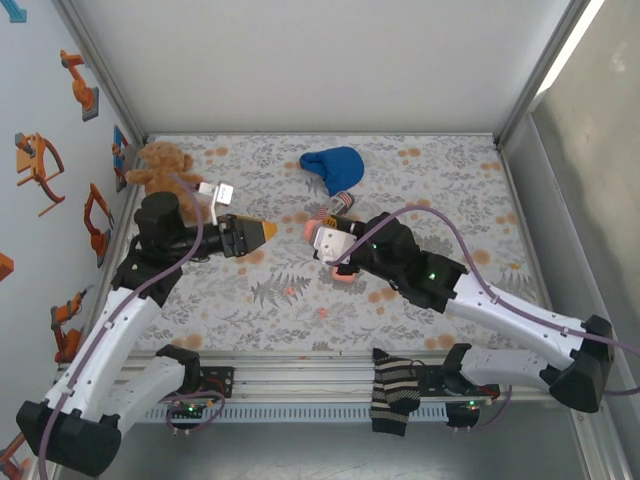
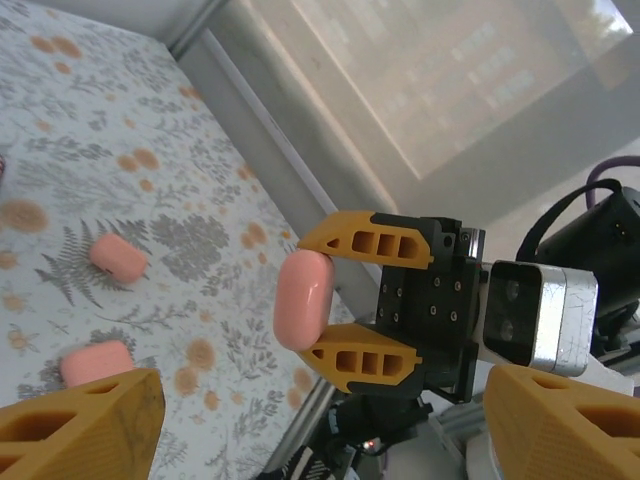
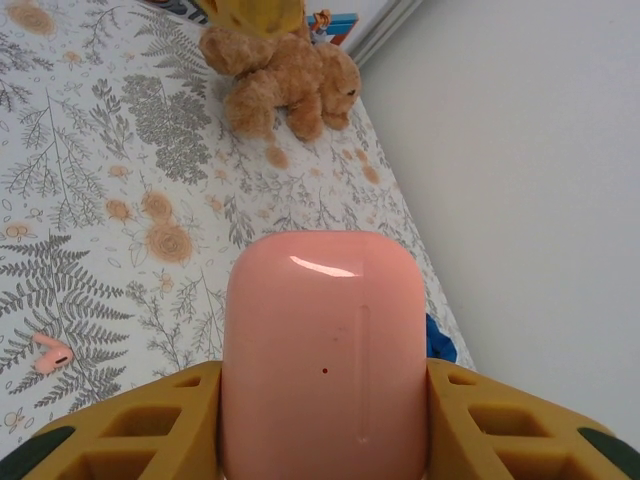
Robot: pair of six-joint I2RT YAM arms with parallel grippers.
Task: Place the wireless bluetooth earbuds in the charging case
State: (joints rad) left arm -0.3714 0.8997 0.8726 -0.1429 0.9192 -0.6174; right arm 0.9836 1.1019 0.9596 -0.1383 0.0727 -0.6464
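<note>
Clamped between the orange fingers of the right gripper [image 2: 312, 298], the charging case [image 3: 325, 340] is held by its two sides. It is a smooth, glossy coral-pink box with rounded corners, a thin seam line and a tiny dot on the face that shows, and its lid is closed. The right arm stretches from its base at the near right edge to high above the middle of the floral surface [image 1: 450, 200], its gripper pointing left. The left arm rises from the near left, bends at the elbow close to the teddy bear [image 1: 160, 165], and points its gripper to the right, facing the case but apart from it. The left gripper [image 1: 262, 231] stands wide open with nothing between its fingers. One earbud [image 3: 50, 352], a tiny pink nub with a short stem, lies on the surface below the held case. Two other pink cases [image 2: 118, 257] rest on the cloth nearby.
</note>
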